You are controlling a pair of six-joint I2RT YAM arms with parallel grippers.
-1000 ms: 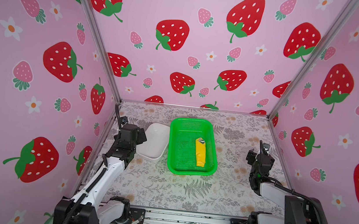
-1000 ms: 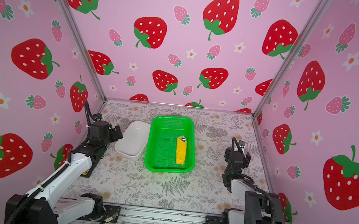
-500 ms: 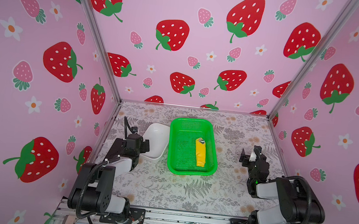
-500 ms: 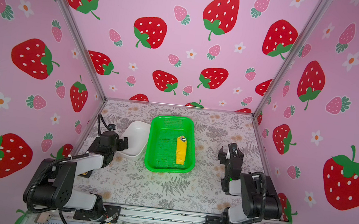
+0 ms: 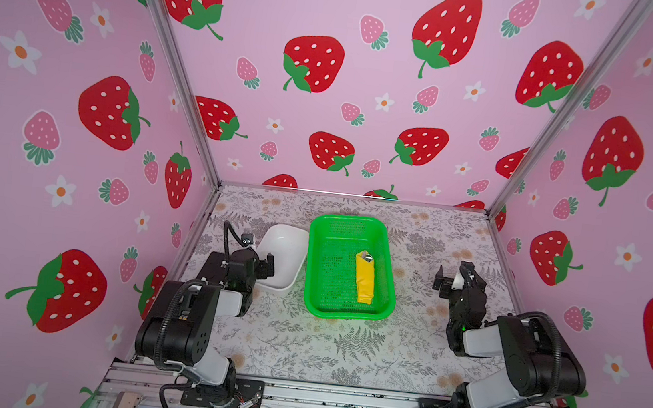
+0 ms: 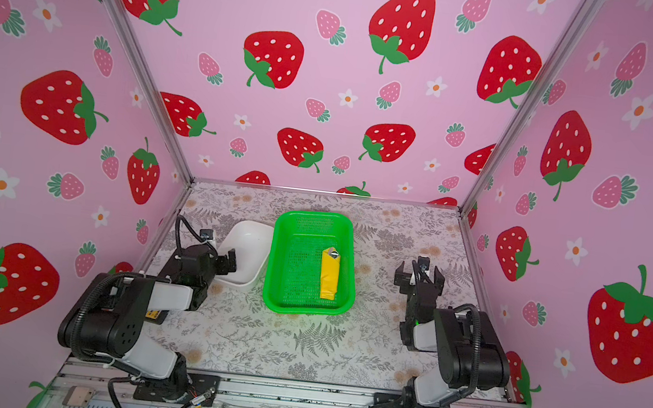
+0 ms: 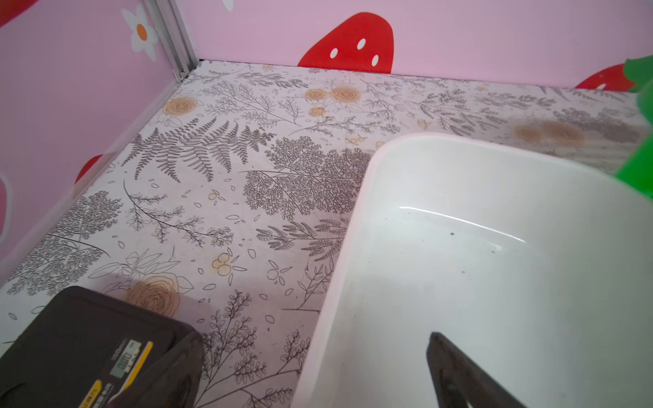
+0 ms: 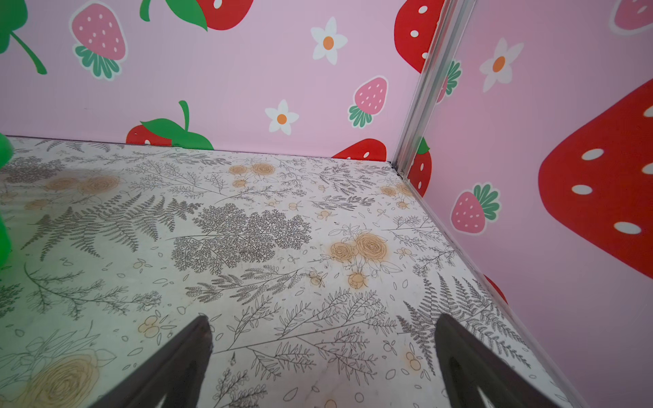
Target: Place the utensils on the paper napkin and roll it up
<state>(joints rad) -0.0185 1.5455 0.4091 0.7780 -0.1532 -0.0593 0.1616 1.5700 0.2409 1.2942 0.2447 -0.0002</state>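
Pink strawberry walls [image 6: 412,97] box a floral tabletop [image 6: 258,344]; left hand [image 6: 226,262] and right hand [image 6: 419,278] gape, empty.

Yellow paper napkin [image 5: 363,278] rolled into a narrow bundle, lying inside a green basket [image 5: 350,218].
In both top views the roll lies flat and lengthwise on the basket's floor, close to its right wall. A shiny silver utensil tip [image 5: 367,255] pokes from its far end.
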